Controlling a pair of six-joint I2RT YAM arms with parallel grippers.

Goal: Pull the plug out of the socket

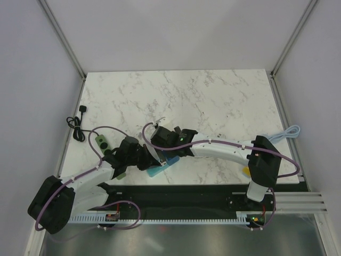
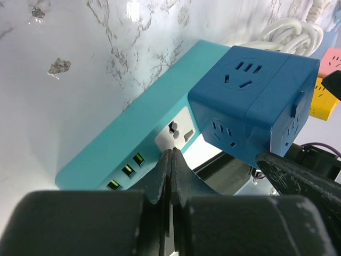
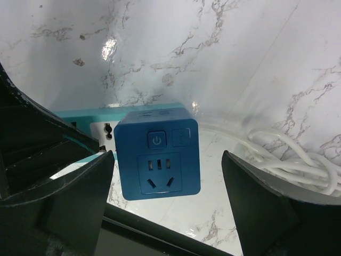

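Note:
A dark blue cube plug (image 2: 250, 101) stands on one end of a teal power strip (image 2: 133, 144), next to the strip's white socket (image 2: 176, 133). My left gripper (image 2: 171, 153) is shut and empty, its tips down on the strip beside that socket. My right gripper (image 3: 168, 156) is open, with one finger (image 3: 74, 197) on each side of the cube plug (image 3: 157, 160) and not touching it. In the top view both grippers, left (image 1: 143, 160) and right (image 1: 155, 149), meet over the strip (image 1: 158, 170) near the table's front edge.
A coiled white cable (image 3: 298, 154) lies just right of the cube. A black plug with its cord (image 1: 79, 124) and a green object (image 1: 101, 141) lie at the left edge. A light blue cable (image 1: 287, 133) lies at the right, with a yellow block (image 1: 246, 170) near the right arm.

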